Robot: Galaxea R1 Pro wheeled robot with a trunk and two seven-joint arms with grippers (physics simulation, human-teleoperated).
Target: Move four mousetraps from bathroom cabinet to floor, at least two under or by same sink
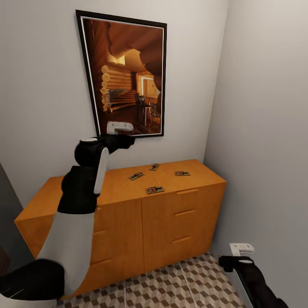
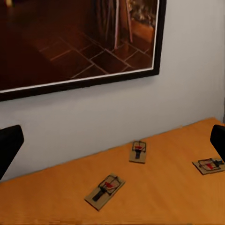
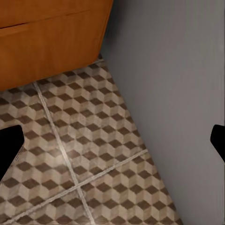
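Mousetraps (image 1: 155,189): four lie flat and apart on the cabinet (image 1: 179,214) top at frame centre, ungrasped. The left gripper (image 1: 122,133), fingers spread and empty, is raised toward them; the right gripper (image 1: 240,256) hangs low over the floor (image 1: 188,286), jaws spread, empty.

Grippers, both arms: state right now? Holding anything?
Left gripper: open, empty, raised above the cabinet top short of the mousetraps.
Right gripper: open, empty, low over the bathroom floor.
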